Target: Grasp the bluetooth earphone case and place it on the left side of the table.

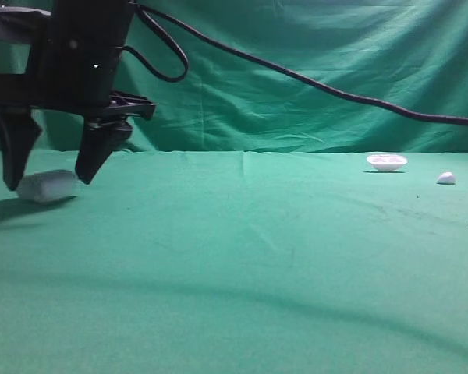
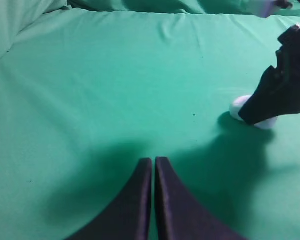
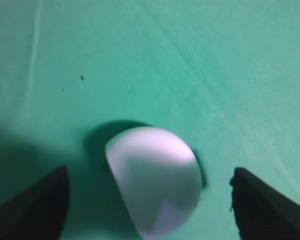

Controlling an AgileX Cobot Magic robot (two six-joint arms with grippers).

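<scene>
Between the right gripper's [image 3: 150,200] spread fingers, the bluetooth earphone case [image 3: 154,180] rests free; lift straight up, avoiding nudges.

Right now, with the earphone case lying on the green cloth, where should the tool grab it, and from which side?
Come straight down from above and pinch its two opposite sides at mid-height. The bluetooth earphone case lies flat on the table, so only its top and sides are free. Its shell is smooth and rounded, so an off-centre pinch would probably slip. The open right tool straddles it this way.
</scene>
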